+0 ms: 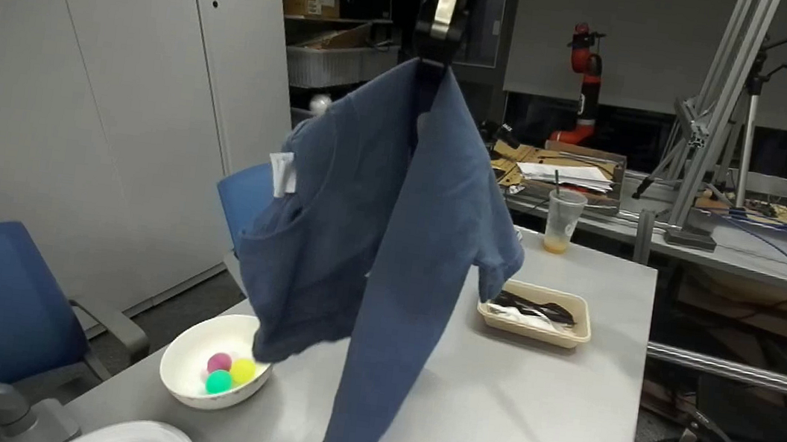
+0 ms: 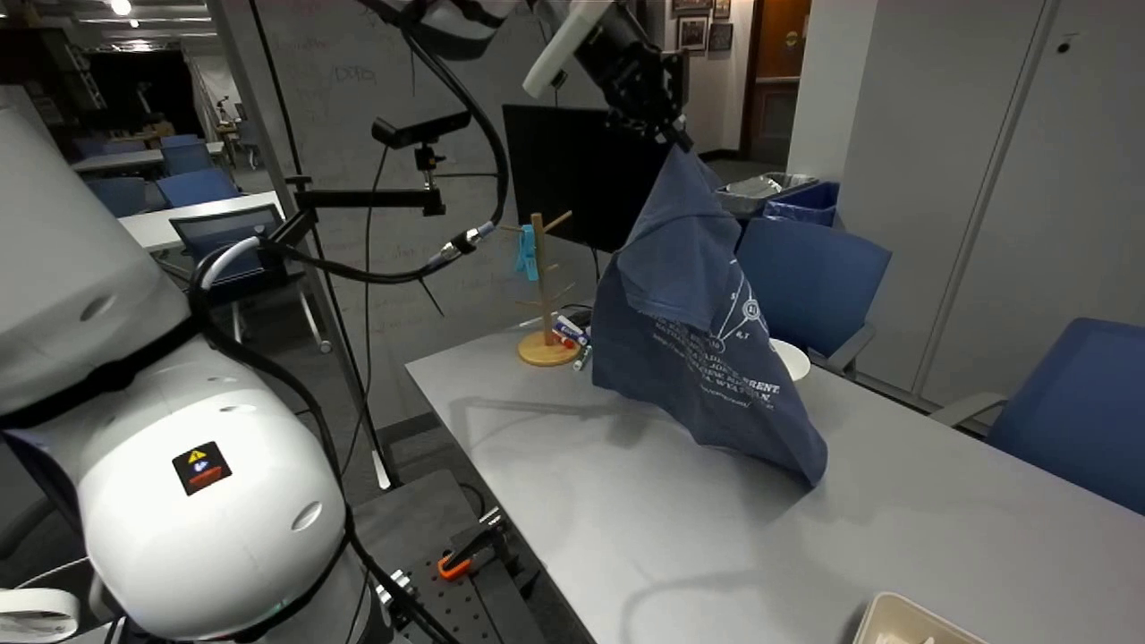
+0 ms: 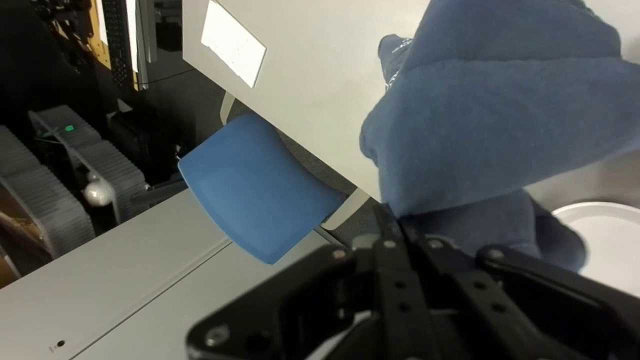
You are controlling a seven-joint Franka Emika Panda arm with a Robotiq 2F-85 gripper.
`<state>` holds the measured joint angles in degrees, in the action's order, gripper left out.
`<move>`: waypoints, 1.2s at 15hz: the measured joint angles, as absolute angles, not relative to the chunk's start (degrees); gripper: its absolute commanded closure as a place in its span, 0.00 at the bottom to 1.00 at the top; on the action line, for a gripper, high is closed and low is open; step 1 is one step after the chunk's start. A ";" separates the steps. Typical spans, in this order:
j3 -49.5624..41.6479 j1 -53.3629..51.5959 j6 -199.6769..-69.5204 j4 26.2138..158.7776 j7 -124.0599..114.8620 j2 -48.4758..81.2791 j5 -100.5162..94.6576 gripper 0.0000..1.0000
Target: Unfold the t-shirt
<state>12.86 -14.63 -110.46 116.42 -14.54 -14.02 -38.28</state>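
Hanging in folds over the pale table, the blue t-shirt is pinched at its top by the gripper, jaws squeezed together on it. White lettering is plain in an exterior view; three coloured balls show only in an exterior view.

Arm: bulky white links at left in an exterior view, upper run cut off along the top edge. Gripper aloft, pointing down, close to vertical in an exterior view; its dark body looks slanted in an exterior view. Jaws pinched together, fingers side by side in wrist view (linkages there somewhat blurred).
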 measured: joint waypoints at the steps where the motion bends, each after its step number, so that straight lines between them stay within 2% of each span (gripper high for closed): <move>1: 13.70 -14.63 -109.88 116.42 -14.75 -14.53 -38.27 0.99; 11: 18.39 -14.76 -108.69 116.53 -15.39 -9.32 -38.03 0.99; 18: 24.13 -18.56 -100.63 114.31 -16.22 -7.59 -37.25 0.99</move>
<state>24.13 -18.56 -100.63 114.31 -16.22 -7.59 -37.25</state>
